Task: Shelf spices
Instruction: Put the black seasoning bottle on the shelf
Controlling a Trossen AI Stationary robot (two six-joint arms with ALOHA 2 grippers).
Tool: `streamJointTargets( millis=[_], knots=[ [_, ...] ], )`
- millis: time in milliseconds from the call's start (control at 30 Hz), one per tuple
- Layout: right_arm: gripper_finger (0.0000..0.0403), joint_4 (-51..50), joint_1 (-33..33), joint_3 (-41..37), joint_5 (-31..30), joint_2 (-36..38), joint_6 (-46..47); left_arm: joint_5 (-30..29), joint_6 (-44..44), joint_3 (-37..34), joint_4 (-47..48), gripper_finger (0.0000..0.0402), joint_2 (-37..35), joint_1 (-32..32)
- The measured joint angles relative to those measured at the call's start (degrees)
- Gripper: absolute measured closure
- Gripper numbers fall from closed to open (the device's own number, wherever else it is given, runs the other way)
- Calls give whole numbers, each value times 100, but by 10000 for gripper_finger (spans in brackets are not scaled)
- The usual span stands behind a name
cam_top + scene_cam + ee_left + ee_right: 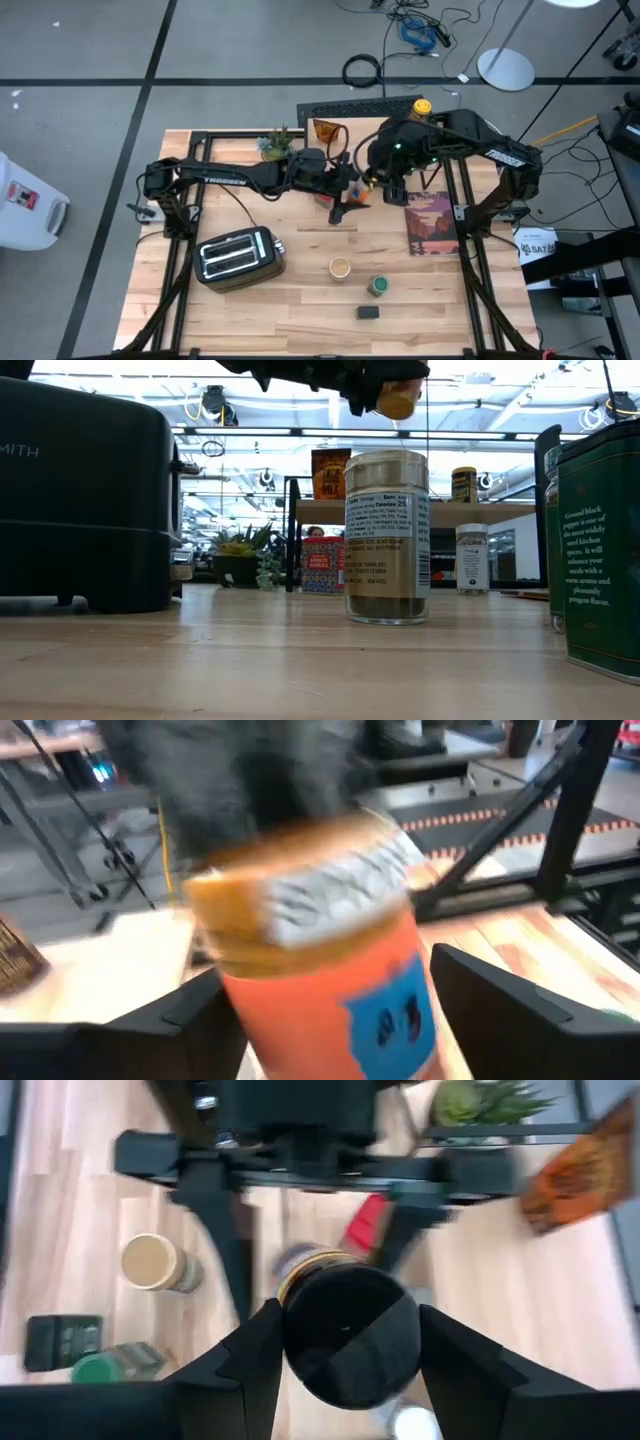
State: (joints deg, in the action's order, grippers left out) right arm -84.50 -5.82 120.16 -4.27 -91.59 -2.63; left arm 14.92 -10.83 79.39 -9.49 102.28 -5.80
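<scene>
Spices lie loose on the table in the high view: tan-lidded jar (pixel 340 267), green-lidded jar (pixel 378 286), black tin (pixel 368 313), red tin. Left gripper (pixel 330 1010) is open around the orange jar (pixel 320 970) that the right gripper holds. Right gripper (pixel 345 1345) clasps one black-lidded jar (pixel 350 1335).

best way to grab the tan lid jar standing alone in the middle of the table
Grip the tan-lid jar around its round glass body just below the lid, pincer coming straight down from above. It stands upright with open tabletop all round; the green-lid jar stands apart from it.
</scene>
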Motion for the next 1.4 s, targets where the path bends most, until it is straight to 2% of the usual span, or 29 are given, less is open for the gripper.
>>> streamJointTargets(
  millis=[100,233,300,433,567,767,1067,1233,1400],
  knots=[
    [228,73,-76,17,-319,114,2,79,4,-28,141,84,33,24],
    [260,156,-202,17,-215,228,2,93,-9,-26,150,78,26,31],
    [281,225,-250,17,-125,277,-1,-94,-2,-26,237,79,26,10],
    [312,297,-267,17,-110,299,-54,-278,-49,-23,426,117,26,11],
    [322,207,-254,13,-43,299,-36,-264,-104,-21,499,164,26,9],
    [314,-154,-241,11,-26,297,206,53,-311,-19,878,173,6,4],
    [280,-542,-128,-248,131,312,692,114,-524,-19,1917,100,4,-2],
    [254,-479,75,-993,142,323,782,407,-842,-17,2104,94,4,170],
    [241,480,250,-2267,157,436,684,311,-949,-12,2204,94,4,381]
  ],
)
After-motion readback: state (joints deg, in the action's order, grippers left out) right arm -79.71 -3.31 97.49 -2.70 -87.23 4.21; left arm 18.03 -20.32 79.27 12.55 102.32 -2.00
